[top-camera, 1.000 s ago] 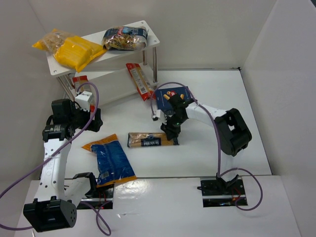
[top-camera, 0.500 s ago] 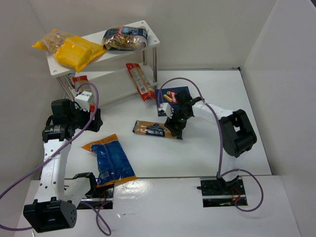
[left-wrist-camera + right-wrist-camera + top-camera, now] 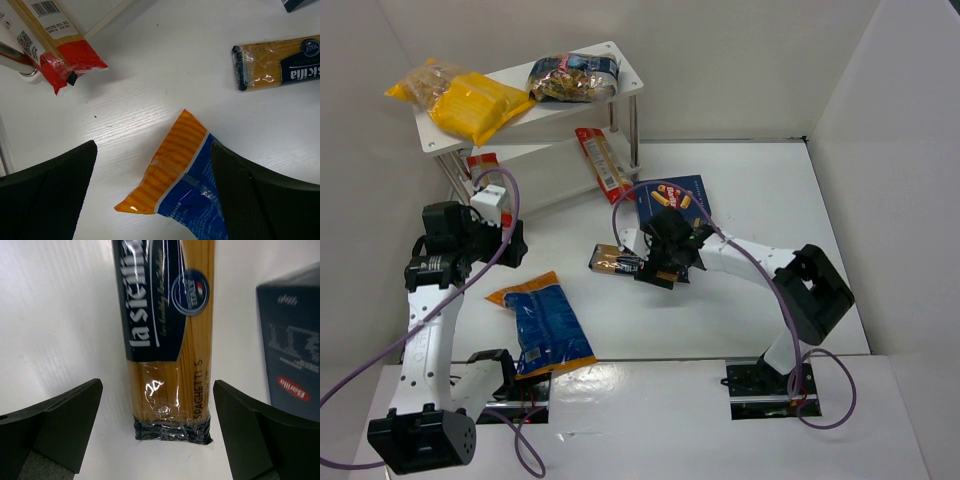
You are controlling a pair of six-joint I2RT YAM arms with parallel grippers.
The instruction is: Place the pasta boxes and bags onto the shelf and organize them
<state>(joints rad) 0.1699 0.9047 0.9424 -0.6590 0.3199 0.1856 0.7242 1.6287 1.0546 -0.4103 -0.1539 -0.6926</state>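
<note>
The golden spaghetti bag [image 3: 615, 261] [image 3: 170, 340] lies flat on the table. My right gripper [image 3: 646, 266] [image 3: 157, 432] stands open astride its dark sealed end, both fingers clear of it. The dark-blue pasta box [image 3: 672, 196] [image 3: 292, 365] lies flat just behind. A blue bag with an orange end [image 3: 542, 322] [image 3: 175, 165] lies by the left arm, and my left gripper [image 3: 510, 244] [image 3: 152, 192] hovers open above its orange end. The white shelf [image 3: 624, 62] carries yellow bags [image 3: 470, 102] and a dark bag [image 3: 572, 78] on its top board.
A red-and-white pack [image 3: 603, 165] [image 3: 55, 45] leans against the lower board [image 3: 550, 168], beside a silver post [image 3: 634, 128]. Another red pack [image 3: 480, 160] shows under the shelf's left end. White walls close in the table at left, back and right.
My right gripper has moved the spaghetti bag a little toward the back wall, then opened and let it go on the table. The left arm has not moved.
</note>
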